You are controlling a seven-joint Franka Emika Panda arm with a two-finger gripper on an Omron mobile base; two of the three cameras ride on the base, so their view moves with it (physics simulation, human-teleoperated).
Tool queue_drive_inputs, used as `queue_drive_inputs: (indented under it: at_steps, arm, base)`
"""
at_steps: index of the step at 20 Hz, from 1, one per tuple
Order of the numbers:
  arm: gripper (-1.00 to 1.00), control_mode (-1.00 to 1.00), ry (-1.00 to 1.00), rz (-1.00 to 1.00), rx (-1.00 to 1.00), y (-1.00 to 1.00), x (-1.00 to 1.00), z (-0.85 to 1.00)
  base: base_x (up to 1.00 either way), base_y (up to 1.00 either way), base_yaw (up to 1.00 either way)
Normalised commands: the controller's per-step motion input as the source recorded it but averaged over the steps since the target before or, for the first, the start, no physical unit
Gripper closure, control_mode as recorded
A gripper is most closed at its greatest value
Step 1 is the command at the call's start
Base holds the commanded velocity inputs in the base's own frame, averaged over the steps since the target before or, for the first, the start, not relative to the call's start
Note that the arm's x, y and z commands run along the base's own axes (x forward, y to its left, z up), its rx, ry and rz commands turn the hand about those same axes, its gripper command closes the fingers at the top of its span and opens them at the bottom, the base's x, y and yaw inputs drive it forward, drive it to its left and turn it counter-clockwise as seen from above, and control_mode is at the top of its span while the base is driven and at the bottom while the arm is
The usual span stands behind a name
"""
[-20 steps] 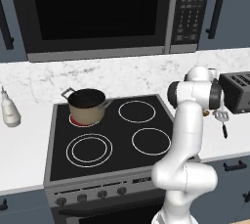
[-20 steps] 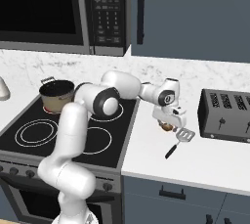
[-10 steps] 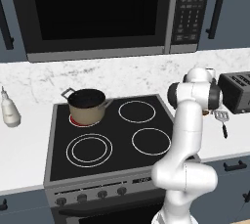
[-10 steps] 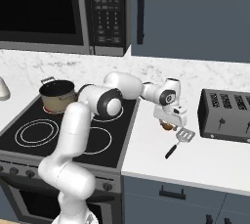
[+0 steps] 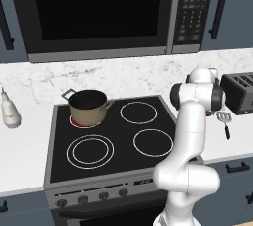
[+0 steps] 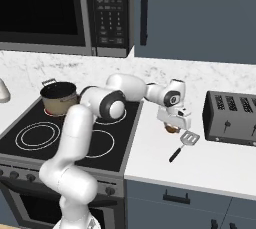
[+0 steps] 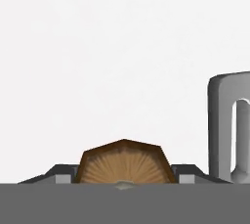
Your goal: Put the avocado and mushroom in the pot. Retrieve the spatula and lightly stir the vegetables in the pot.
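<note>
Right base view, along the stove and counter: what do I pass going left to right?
Pot on the back left burner → end effector down over the mushroom on the counter → spatula → toaster.

Mushroom (image 7: 124, 162) half cut off, end effector (image 7: 124, 175) tips barely visible

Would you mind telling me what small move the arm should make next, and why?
Probably finish closing on the mushroom and lift. In the hand view it sits between the fingertips of the gripper, low over the counter beside the spatula, with the pot across the stove.
</note>
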Motion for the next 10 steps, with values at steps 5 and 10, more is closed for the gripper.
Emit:
queue_drive_inputs:
  at_steps: [5,10]
  arm:
    - [1.00,-1.00,-0.25,0.00,0.00,0.50,-0.97,0.24]
    - [1.00,-1.00,-0.31,0.03,-0.01,0.81,-1.00,0.16]
  base:
    - [0.00,0.00,0.00]
    - [0.00,0.00,0.00]
